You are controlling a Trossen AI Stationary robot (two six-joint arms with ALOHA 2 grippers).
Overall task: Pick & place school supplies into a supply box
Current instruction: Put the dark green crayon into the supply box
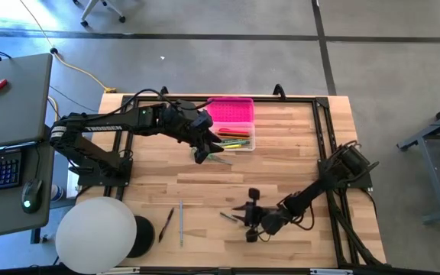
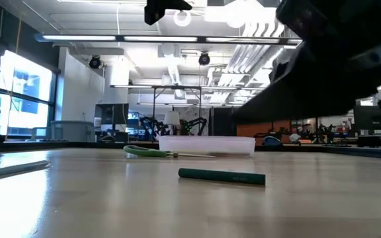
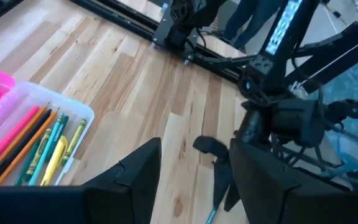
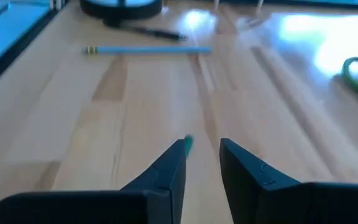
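The supply box (image 1: 233,126) stands at the table's far middle, its pink lid (image 1: 231,111) open and several pens and pencils lying in its clear base (image 3: 42,143). My left gripper (image 1: 202,153) hovers open just beside the base's near-left corner. The green-handled scissors (image 1: 221,159) lie flat on the table next to it. My right gripper (image 4: 202,152) is open by a narrow gap, low over the near middle of the table. A green pen (image 2: 221,176) lies flat just ahead of its fingertips. A grey pencil (image 1: 180,221) and a black pen (image 1: 165,224) lie farther left.
A white dome (image 1: 98,235) on a black base sits at the table's near-left corner, close to the black pen. Black frame rails (image 1: 323,130) run along the table's far, left and right sides. Bare wood lies between the box and the green pen.
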